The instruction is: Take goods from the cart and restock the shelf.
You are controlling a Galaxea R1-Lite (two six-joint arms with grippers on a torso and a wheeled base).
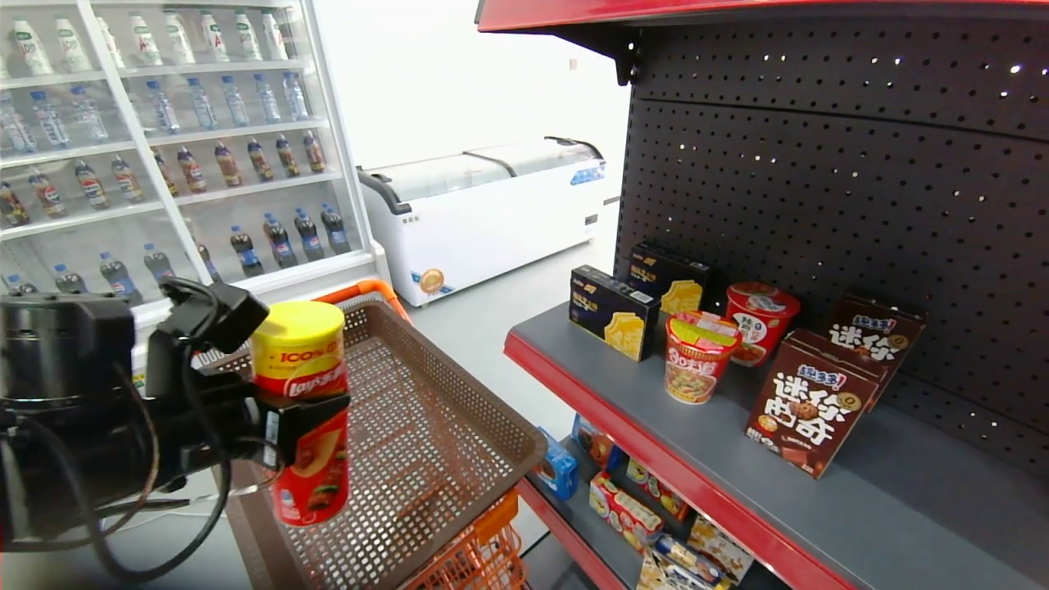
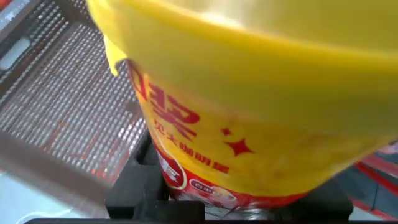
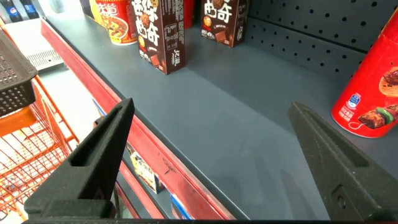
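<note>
My left gripper (image 1: pixel 288 428) is shut on a tall chips can (image 1: pixel 299 360) with a yellow lid and a red and yellow body. It holds the can upright above the near left corner of the brown cart basket (image 1: pixel 459 426). In the left wrist view the can (image 2: pixel 249 112) is very close, with the basket mesh (image 2: pixel 56 106) behind it. My right gripper (image 3: pixel 217 168) is open with nothing between its fingers, hanging over the front part of the grey shelf (image 3: pixel 205 118). The shelf (image 1: pixel 656 434) has a red front edge.
On the shelf stand black boxes (image 1: pixel 615 311), two cup noodles (image 1: pixel 697 356), brown cookie boxes (image 1: pixel 807 410) and a red can (image 3: pixel 370 87). Bare shelf lies to the right of the cookie boxes. An orange cart frame (image 1: pixel 475 557) carries the basket. Drink fridge and freezer stand behind.
</note>
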